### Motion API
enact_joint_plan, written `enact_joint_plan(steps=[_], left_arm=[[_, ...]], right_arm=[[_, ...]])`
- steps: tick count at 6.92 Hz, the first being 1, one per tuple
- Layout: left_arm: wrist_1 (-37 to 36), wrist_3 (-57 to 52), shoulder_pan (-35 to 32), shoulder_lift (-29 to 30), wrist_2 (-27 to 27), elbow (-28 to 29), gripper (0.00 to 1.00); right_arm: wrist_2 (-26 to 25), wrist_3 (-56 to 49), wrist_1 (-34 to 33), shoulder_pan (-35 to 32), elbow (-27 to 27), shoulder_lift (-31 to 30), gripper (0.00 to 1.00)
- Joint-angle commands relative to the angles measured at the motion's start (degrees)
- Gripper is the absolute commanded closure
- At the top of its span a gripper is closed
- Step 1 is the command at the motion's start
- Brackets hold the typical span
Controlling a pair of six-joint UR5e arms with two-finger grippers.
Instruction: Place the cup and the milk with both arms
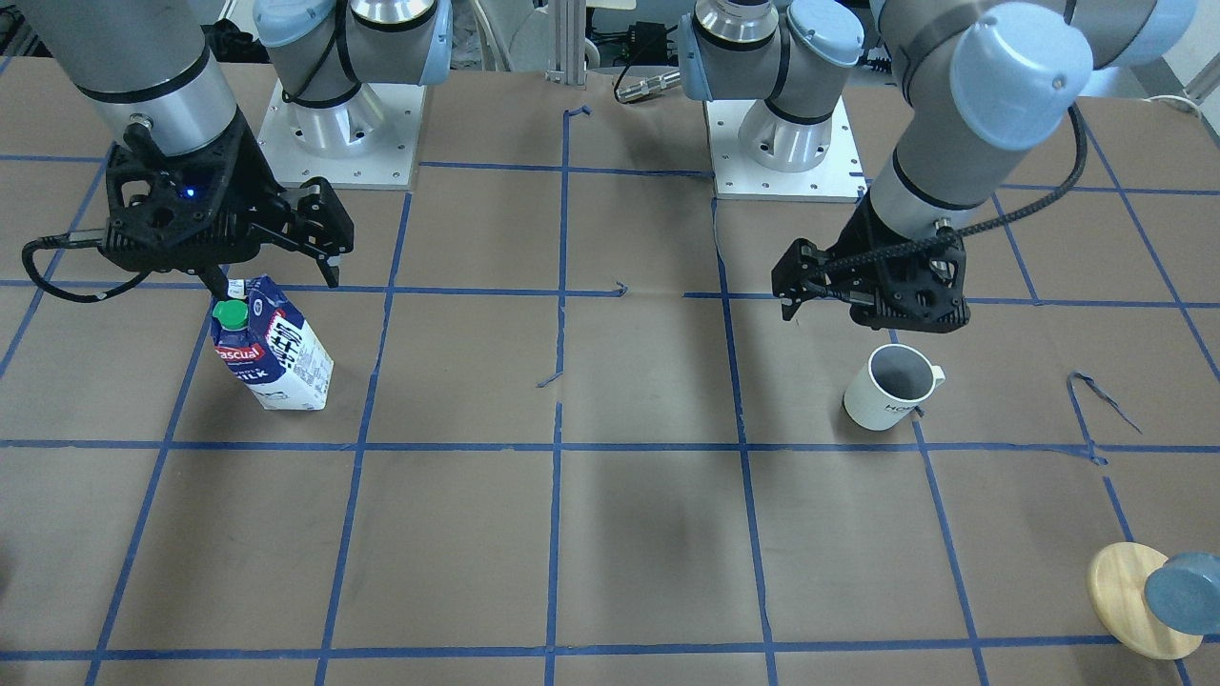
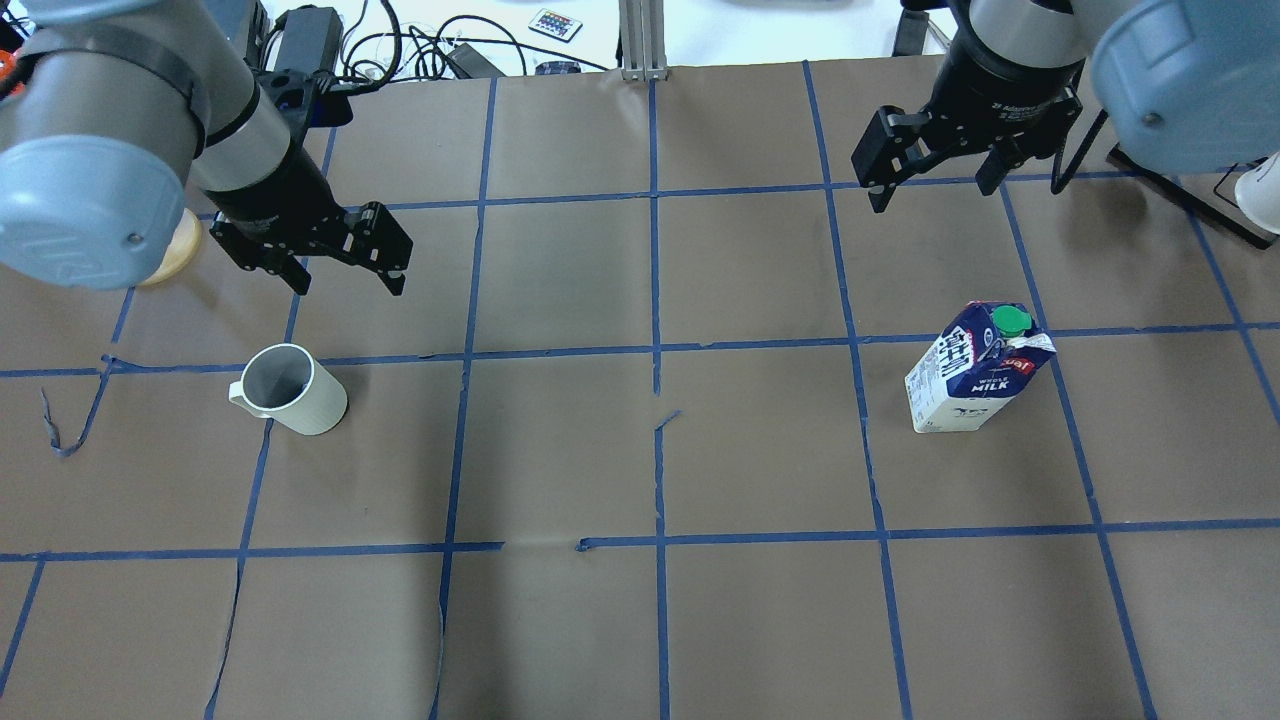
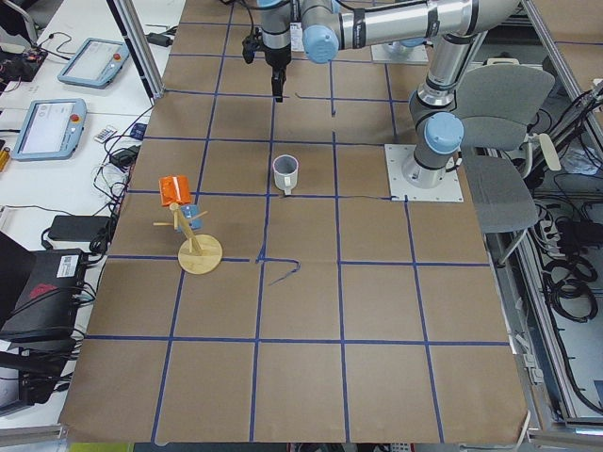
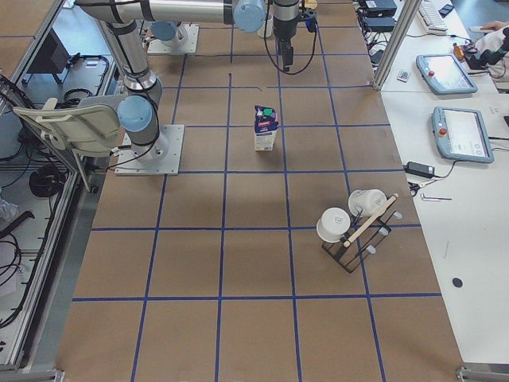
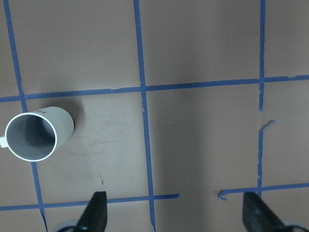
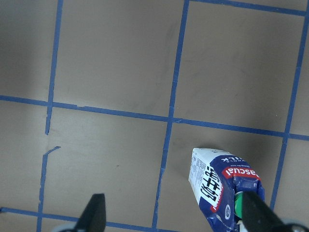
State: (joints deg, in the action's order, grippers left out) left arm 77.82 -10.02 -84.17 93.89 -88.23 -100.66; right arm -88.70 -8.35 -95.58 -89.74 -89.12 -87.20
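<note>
The white cup (image 2: 290,388) stands upright on the brown table, handle toward the robot's left. It also shows in the front view (image 1: 891,386) and in the left wrist view (image 5: 36,135). My left gripper (image 2: 348,280) hovers above and beyond it, open and empty, its fingertips (image 5: 94,215) wide apart. The milk (image 2: 975,370) carton stands upright on the right side and shows in the front view (image 1: 276,353) and the right wrist view (image 6: 224,186). My right gripper (image 2: 930,190) hovers beyond it, open and empty.
A wooden stand (image 1: 1139,600) with a blue-grey cylinder (image 1: 1182,591) sits at the table's far left corner, an orange cup (image 3: 174,188) on it. A rack with white mugs (image 4: 354,227) stands at the far right. Blue tape lines grid the table.
</note>
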Motion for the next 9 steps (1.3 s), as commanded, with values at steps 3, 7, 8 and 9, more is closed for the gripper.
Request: enact_joint_plan(steps=[3,7,8,9], left_arm=[[-16.56,-4.14,4.71,7.79,-6.92,-12.0,0.03],[-16.83,-3.78,6.65,8.32,-7.22,-13.95,0.8],[-16.83,-3.78,6.65,8.32,-7.31,-13.95,1.0],[-16.83,-3.96,6.56,7.98,-7.22,-13.6,1.0]], right_arm=[[0.1,0.0,0.04,0.0,0.0,-0.07,0.0],[-0.07,0.0,0.04,0.0,0.0,0.01,0.0],[0.01,0.0,0.04,0.0,0.0,0.02,0.0],[-0.07,0.0,-0.04,0.0,0.0,0.02,0.0]])
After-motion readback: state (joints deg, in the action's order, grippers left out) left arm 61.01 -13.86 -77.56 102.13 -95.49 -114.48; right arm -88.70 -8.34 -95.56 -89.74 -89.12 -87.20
